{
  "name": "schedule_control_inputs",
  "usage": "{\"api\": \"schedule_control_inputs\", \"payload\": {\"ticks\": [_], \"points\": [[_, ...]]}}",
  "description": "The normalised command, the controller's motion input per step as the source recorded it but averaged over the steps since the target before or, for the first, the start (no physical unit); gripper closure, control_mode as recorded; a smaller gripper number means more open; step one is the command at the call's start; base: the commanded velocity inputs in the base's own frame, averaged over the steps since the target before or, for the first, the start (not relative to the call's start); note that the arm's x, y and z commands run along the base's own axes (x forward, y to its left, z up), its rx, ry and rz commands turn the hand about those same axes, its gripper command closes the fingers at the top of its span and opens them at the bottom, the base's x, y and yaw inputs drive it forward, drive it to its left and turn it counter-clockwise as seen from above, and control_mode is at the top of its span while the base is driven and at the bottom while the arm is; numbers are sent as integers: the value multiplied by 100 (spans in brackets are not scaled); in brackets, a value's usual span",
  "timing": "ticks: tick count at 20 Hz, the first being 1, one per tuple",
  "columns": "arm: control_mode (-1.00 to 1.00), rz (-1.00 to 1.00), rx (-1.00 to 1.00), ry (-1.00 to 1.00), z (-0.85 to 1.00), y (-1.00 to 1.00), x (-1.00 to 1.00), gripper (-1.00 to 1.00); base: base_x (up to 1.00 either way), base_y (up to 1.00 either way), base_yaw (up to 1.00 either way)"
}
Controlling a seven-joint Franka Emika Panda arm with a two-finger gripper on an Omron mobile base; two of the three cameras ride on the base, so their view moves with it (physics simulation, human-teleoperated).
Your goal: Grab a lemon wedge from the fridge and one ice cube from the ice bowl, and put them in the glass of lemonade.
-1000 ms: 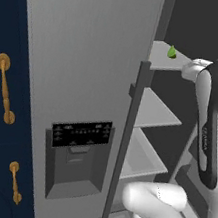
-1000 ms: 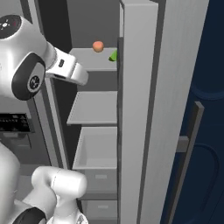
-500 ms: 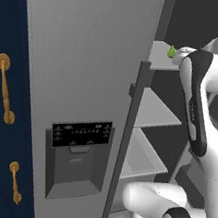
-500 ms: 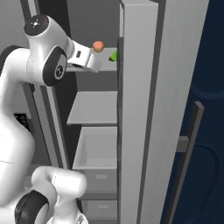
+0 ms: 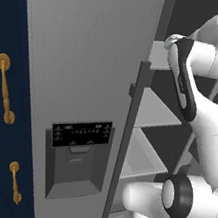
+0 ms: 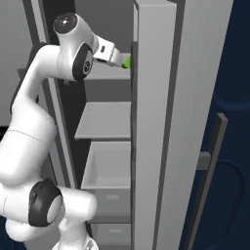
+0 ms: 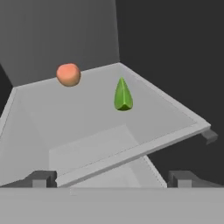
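Dark finger tips sit wide apart at the near edge of your hand view, so the gripper is spread and holding nothing. You are on the first step: reaching into the open fridge for the lemon wedge. Just beyond the tips comes the front lip of the top shelf, and the wedge lies further in on that shelf, right of centre. It is small and yellow-green, pointed tip aimed away toward the back wall, broad end facing you. A round orange fruit rests deeper still, to its left and well apart. Next, I judge, you must advance over the lip, centre the wedge between the jaws, and close gently.
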Motion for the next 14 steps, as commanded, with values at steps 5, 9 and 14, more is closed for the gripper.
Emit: {"api": "schedule_control_inputs", "payload": {"ticks": [5,9,14], "points": [[-100,0,0,7,-26,-22,69,-100,0,0,0],[-100,0,0,1,-4,-34,62,-100,0,0,0],[-100,0,0,5,-2,-13,62,-100,0,0,0]]}}
